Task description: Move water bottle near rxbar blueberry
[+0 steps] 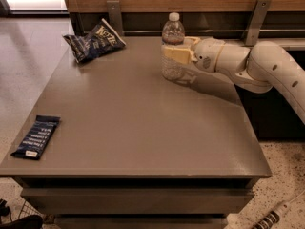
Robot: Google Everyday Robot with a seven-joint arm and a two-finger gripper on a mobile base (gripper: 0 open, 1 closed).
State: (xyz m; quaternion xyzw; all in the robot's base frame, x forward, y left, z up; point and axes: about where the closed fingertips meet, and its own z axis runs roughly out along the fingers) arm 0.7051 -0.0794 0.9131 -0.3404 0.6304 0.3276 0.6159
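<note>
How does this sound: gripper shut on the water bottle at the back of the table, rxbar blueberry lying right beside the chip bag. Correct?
Wrong on the bar. In the camera view the rxbar blueberry lies at the front left of the table, far from the chip bag at the back left. The gripper is shut on the water bottle at the back.
</note>
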